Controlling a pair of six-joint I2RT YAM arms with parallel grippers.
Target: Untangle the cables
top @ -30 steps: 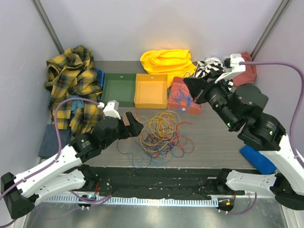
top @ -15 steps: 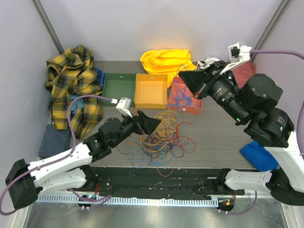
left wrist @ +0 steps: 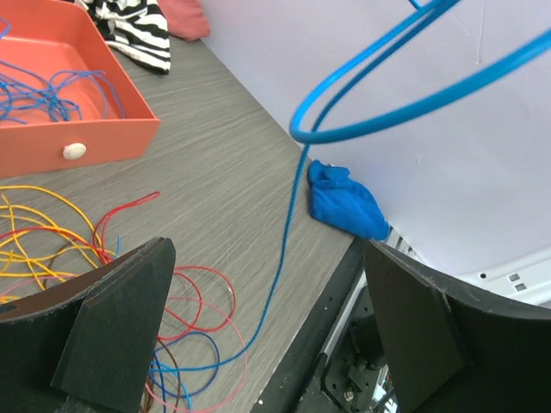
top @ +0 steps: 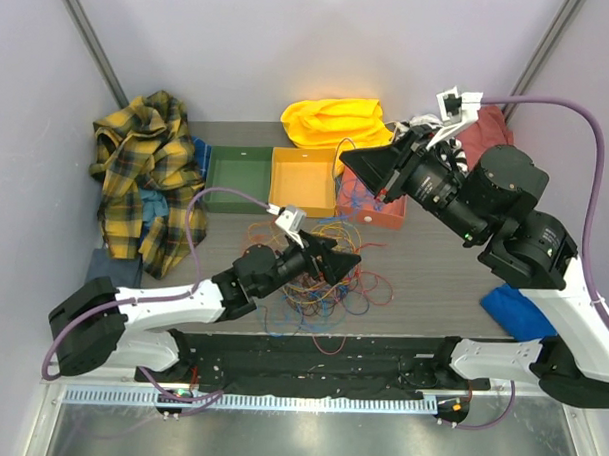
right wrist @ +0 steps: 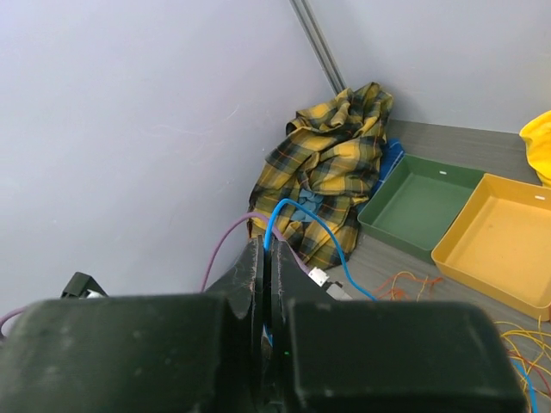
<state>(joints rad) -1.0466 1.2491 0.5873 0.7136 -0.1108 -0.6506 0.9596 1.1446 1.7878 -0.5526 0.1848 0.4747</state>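
Observation:
The cables [top: 323, 277] lie in a tangled pile of orange, yellow, red and blue loops at the table's middle. My left gripper [top: 341, 261] hovers open over the pile, with nothing between its fingers [left wrist: 116, 318]. My right gripper [top: 353, 163] is raised above the red tray [top: 387, 215] and is shut on a blue cable [right wrist: 303, 215]. In the left wrist view the blue cable [left wrist: 387, 112] loops overhead and runs down to the pile, where red and yellow cables [left wrist: 103, 232] lie. Several blue cables [left wrist: 52, 95] lie in the red tray.
A green tray [top: 238, 178] and an orange tray [top: 302, 183] stand left of the red one. A plaid cloth [top: 146, 172] is at the back left, a yellow cloth [top: 333, 119] at the back, a blue cloth [top: 517, 315] at the front right.
My left arm has reached forward and right, over the cable pile, with its gripper still open. My right gripper has moved left and higher, drawing the blue cable up.

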